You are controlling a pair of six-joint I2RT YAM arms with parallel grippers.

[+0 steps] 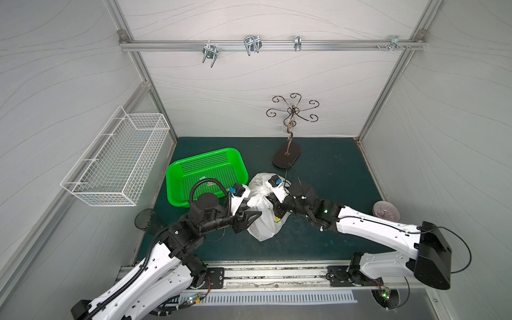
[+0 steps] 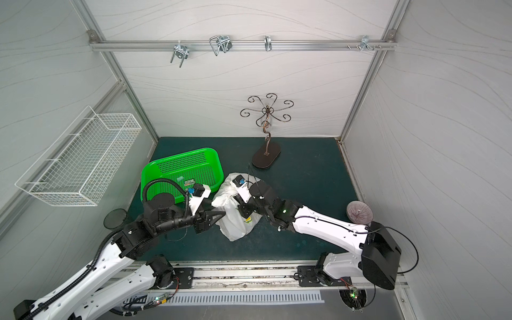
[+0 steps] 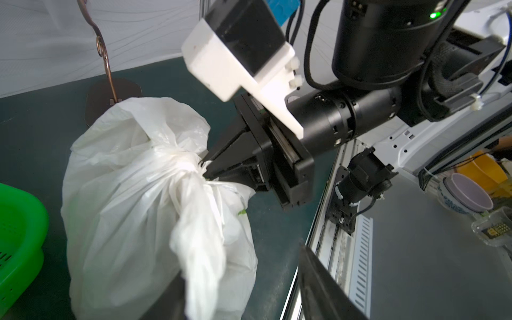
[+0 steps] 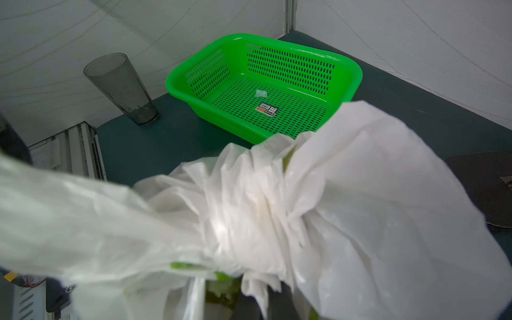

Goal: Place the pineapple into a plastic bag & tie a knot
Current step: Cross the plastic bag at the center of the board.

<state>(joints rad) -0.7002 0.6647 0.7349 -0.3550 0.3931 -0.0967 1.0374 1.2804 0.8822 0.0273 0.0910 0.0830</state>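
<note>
The white plastic bag [image 1: 263,221] [image 2: 235,223] stands full on the green mat between my two arms. Its neck is gathered into a twisted knot [image 3: 185,166] [image 4: 243,216]. The pineapple is hidden inside; only some yellow and green shows through the plastic. My right gripper [image 3: 205,169] [image 1: 270,198] is shut on the bag at the knot, from the bag's right side. My left gripper [image 3: 241,266] [image 1: 253,221] is open at the bag's left side. A loose handle end [image 3: 202,249] hangs between its spread fingers, not pinched.
A green perforated basket [image 1: 206,171] [image 4: 263,83] lies just behind and left of the bag. A dark tumbler [image 1: 145,219] stands at the mat's left edge, a curly hook stand [image 1: 286,155] behind the bag, a purple bowl [image 1: 386,211] at the right edge. A wire basket [image 1: 116,163] hangs on the left wall.
</note>
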